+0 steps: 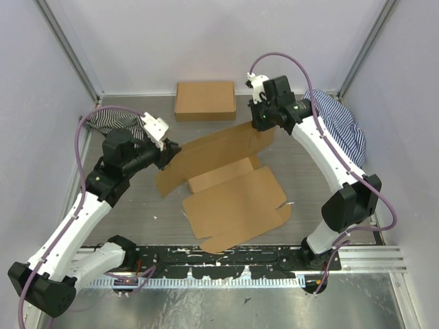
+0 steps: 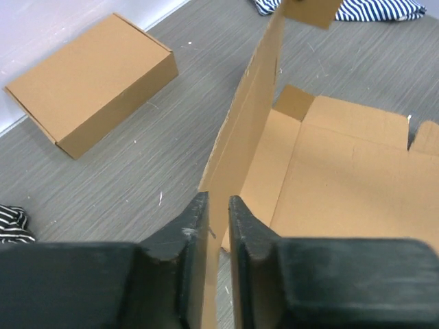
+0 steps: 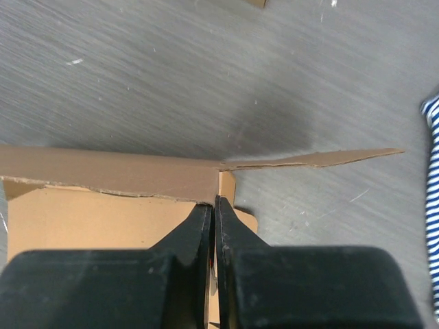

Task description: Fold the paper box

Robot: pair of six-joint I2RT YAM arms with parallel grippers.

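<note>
The paper box [image 1: 236,202] lies open in the middle of the table, just on the near side of the closed cardboard box [image 1: 204,101] at the far wall. Its base and most flaps lie flat. Only the long panel nearest the closed box stands on edge, so I judge the folding barely begun: the other walls, flaps and tabs are all left to do.

The right gripper [image 1: 263,122] is pinched together on that panel's end, to the right of the closed box. The left gripper [image 1: 167,147] straddles the opposite end, with a narrow gap between its fingers [image 2: 192,226]. Only the right gripper presses the card.

Striped cloths [image 1: 343,127] flank the closed box.
</note>
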